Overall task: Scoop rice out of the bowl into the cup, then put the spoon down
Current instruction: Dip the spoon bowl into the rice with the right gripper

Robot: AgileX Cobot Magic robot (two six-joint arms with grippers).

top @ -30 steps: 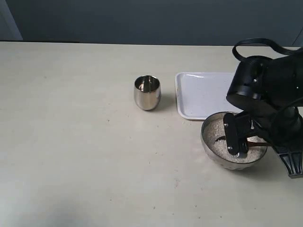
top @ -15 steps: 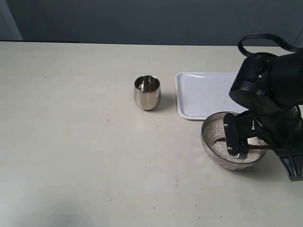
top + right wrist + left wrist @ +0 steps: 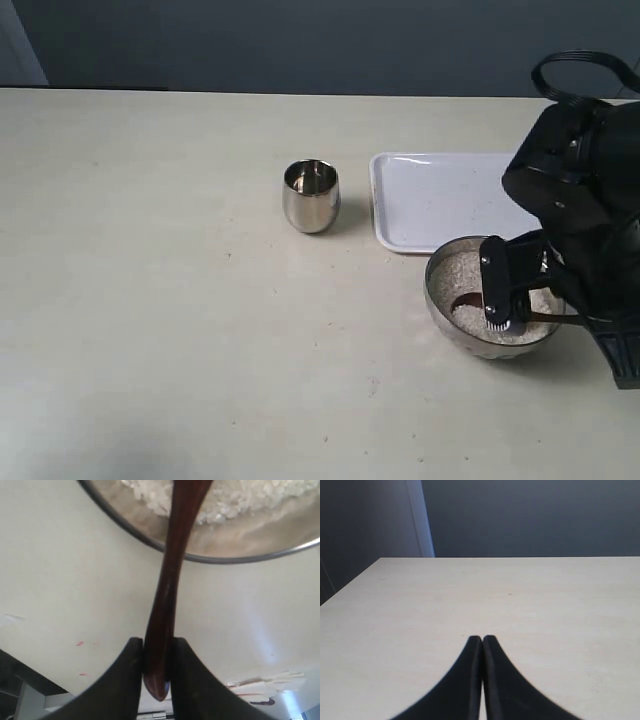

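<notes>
Over the last second the right pincer point(image 3: 156, 647), pinching the handle end of the slender dark reddish-brown wooden spoon point(image 3: 467, 303), has shifted slightly near the counter's point(image 3: 150, 300) right edge. The spoon's oval head now shows plainly in the white uncooked rice point(image 3: 462, 272) inside the wide shiny steel bowl point(image 3: 433, 290) near that edge. From the pincer the handle crosses the rim. The scoop seems underway, with nothing yet carried to the small rounded steel cup point(image 3: 311, 195), which stands well apart near the counter's middle. The left pincer point(image 3: 482, 640) is pressed together and empty.
</notes>
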